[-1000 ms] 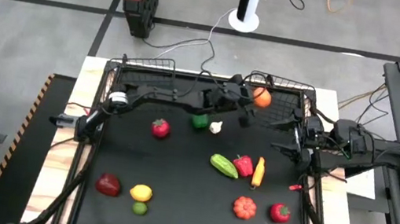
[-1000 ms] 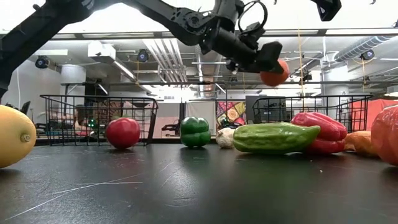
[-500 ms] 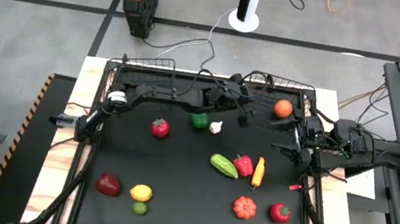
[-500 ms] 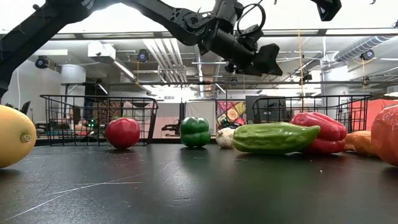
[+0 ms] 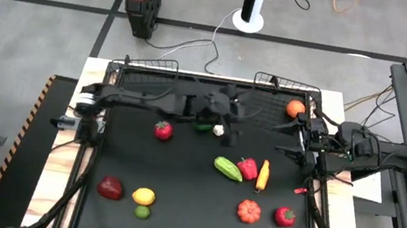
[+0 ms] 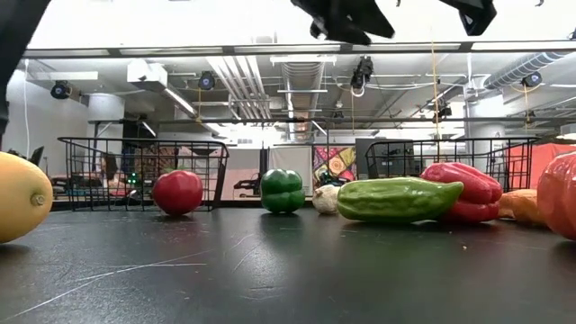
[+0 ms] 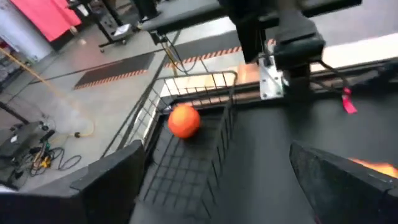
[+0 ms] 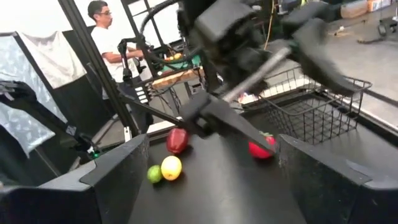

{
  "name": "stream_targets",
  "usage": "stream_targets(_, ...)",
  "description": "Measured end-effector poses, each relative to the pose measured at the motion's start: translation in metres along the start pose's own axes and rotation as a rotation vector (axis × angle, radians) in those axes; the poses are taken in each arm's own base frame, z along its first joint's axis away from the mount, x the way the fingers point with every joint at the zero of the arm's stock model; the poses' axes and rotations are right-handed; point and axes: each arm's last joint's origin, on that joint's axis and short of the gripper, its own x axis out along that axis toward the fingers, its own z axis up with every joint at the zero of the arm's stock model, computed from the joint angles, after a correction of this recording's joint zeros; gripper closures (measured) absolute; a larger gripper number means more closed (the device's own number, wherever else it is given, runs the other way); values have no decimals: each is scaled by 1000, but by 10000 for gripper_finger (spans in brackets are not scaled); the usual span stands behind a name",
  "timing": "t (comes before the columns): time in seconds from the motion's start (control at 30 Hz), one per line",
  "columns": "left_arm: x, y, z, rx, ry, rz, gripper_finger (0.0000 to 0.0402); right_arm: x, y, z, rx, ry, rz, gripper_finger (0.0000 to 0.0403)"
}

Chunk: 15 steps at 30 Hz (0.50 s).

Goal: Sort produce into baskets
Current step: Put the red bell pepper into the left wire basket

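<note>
An orange fruit [image 5: 295, 108] lies in the far right corner of the right wire basket [image 5: 273, 82], as the left wrist view [image 7: 184, 120] also shows. The left wire basket [image 5: 146, 63] stands at the far left. My left gripper [image 5: 232, 125] is open and empty, over the mat near a green pepper [image 5: 203, 127] and a white garlic [image 5: 219, 130]. My right gripper [image 5: 290, 140] is open and empty at the mat's right edge. A red tomato [image 5: 162, 130], green cucumber [image 5: 228, 169], red pepper [image 5: 248, 168] and orange carrot [image 5: 263, 175] rest on the mat.
Near the front edge lie a dark red apple [image 5: 110, 188], a lemon [image 5: 143, 196], a lime [image 5: 142, 212], an orange pumpkin [image 5: 249, 211] and a red fruit [image 5: 284, 216]. A person [image 8: 109, 37] stands in the room beyond the table.
My left gripper has opened over the right basket and let go of the orange fruit, which fell into the basket and rolled toward its right side. The gripper has then drawn back toward the table's left and near side, over the green pepper and garlic.
</note>
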Motion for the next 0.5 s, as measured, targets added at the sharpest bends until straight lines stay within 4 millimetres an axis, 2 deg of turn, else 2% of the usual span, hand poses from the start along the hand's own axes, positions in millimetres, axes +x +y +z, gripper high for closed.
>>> stream_targets(0.13,-42,-16,-16,-19,71,31,24,0,0,0,15,0,-1,62)
stream_targets(0.37,-146,-52,-44,-187,13,32,33,1,0,1,16,-8,1,62)
stream_targets(0.5,-199,-72,-58,-284,-54,5,36,1,0,1,17,-9,-1,62)
